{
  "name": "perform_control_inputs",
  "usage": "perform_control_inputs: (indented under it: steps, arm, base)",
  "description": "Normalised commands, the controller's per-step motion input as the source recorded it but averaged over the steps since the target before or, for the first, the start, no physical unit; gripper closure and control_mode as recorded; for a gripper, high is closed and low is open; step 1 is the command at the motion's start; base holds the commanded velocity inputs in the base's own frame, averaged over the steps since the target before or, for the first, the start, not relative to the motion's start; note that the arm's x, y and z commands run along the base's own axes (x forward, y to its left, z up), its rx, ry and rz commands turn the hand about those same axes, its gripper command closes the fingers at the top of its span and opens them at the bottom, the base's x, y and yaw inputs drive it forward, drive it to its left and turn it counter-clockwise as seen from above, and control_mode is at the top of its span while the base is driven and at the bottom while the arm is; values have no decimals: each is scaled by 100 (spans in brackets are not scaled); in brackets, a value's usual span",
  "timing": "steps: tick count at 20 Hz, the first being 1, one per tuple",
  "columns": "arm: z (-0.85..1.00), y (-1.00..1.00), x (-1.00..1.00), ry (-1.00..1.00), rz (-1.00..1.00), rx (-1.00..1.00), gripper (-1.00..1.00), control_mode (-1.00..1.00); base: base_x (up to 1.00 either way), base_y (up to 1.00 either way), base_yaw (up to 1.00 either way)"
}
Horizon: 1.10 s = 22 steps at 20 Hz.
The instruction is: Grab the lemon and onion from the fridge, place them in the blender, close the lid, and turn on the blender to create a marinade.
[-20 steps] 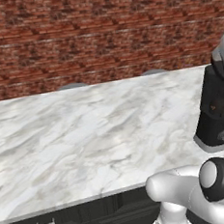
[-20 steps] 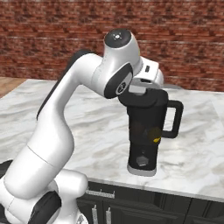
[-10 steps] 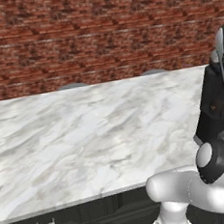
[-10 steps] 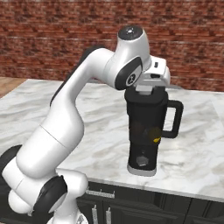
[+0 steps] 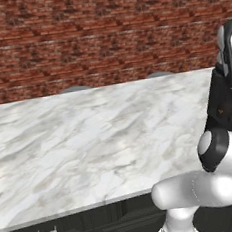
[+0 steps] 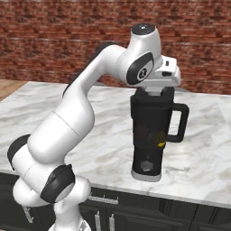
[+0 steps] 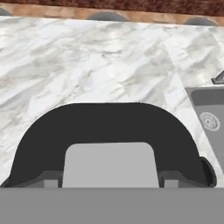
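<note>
The lid [image 7: 109, 148] sat on top of the blender [image 6: 151, 135], on the marble counter [image 6: 54, 113]. My gripper [image 6: 153, 92] was right above it; I could not tell how wide. I feared a crooked lid would not seal if I pushed off-centre
</note>
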Motion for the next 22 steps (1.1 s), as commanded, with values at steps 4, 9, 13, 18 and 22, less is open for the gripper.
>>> perform_control_inputs:
  steps: [4, 9, 13, 18, 22]
  arm:
    - [0, -14, 47, 2, 20, 0, 100, -100]
    - [0, -20, 23, 0, 16, 0, 100, -100]
    - [-4, -4, 21, 6, 10, 0, 100, -100]
    - [-6, 27, -3, 6, -2, 0, 100, -100]
    - [0, 40, -46, 0, -12, 0, 100, -100]
  base:
    - [0, 0, 0]
    - [0, 0, 0]
    - [0, 0, 0]
    - [0, 0, 0]
    - [0, 0, 0]
